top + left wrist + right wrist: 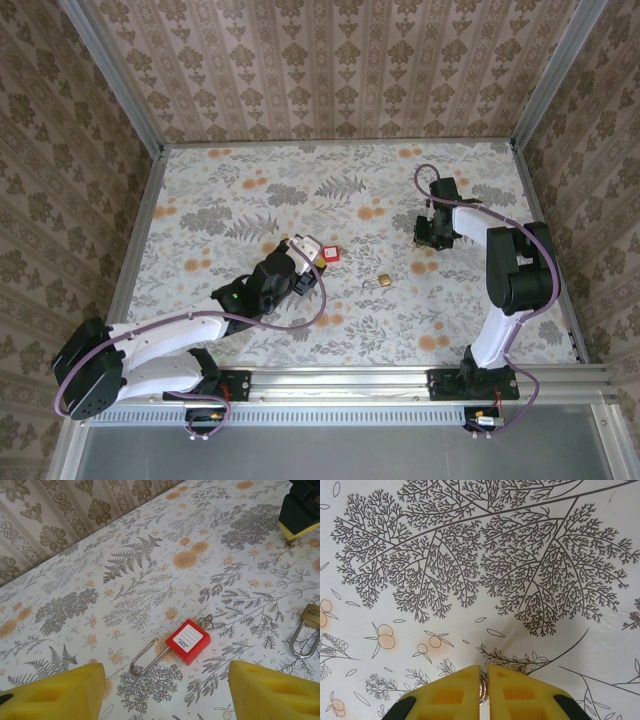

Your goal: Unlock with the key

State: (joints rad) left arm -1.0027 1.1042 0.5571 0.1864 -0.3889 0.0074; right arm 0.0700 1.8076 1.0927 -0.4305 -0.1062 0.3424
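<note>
A red padlock (188,641) with a white label and a steel shackle lies flat on the flowered table (150,545); in the top view the red padlock (328,256) sits mid-table. A small silvery ringed piece (205,622), key-like, rests against its far end. My left gripper (167,700) hovers open just short of it, one yellow finger on each side. My right gripper (484,680) is down at the table surface, shut on a thin silvery metal piece (482,687). Too little of that piece shows to tell whether it is the key.
A small brass padlock (310,625) lies to the right of the red one, also seen as the brass padlock (383,282) between the two arms. The right gripper (427,238) stands behind it. Patterned walls close in the table on three sides.
</note>
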